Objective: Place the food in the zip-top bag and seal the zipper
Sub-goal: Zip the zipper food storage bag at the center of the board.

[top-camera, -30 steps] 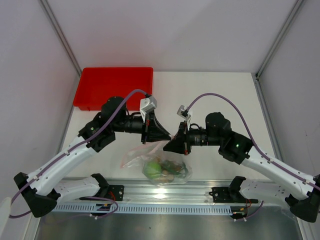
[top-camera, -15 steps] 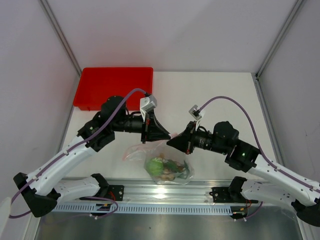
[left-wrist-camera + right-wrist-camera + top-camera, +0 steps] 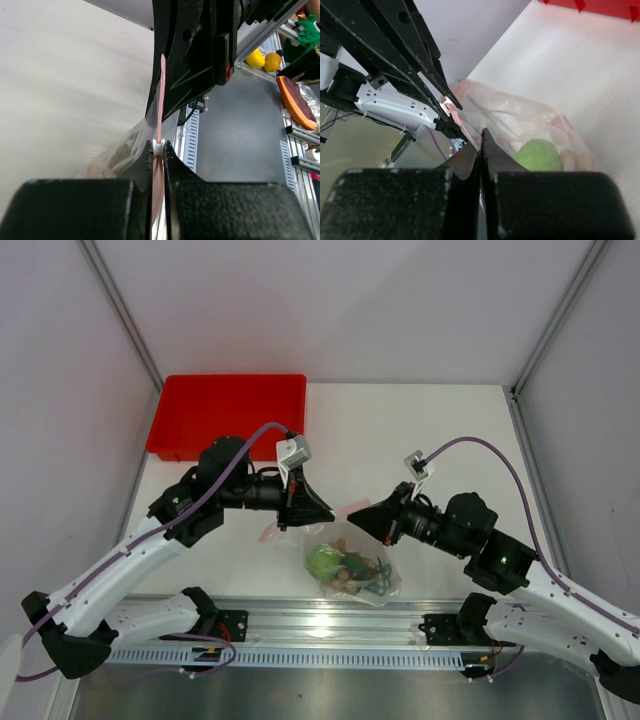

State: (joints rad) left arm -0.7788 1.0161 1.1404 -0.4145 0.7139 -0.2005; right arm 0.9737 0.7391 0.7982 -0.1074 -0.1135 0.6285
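Red tray (image 3: 228,415) upper left of frame, flat on white table (image 3: 430,430). Aluminium rail (image 3: 330,625) across bottom edge. Left wrist view: yellow round items (image 3: 264,59) upper right, reddish-brown slab (image 3: 295,102) right edge.

There is one clear crinkly plastic zip-top bag (image 3: 340,542) on the one white worktop (image 3: 430,430), with one pinkish press-seal strip (image 3: 161,95) along its mouth. Inside the bag I count one round lime-green fruit (image 3: 323,561), one bunch of small tan-brown round fruits (image 3: 352,577), too huddled to count singly, and one sprig of thin green leaves (image 3: 376,581). Two black claws meet at the bag's far edge: the left claw (image 3: 331,516) and the right claw (image 3: 350,521). One red rectangular plastic tray (image 3: 225,415) sits well beyond the bag.
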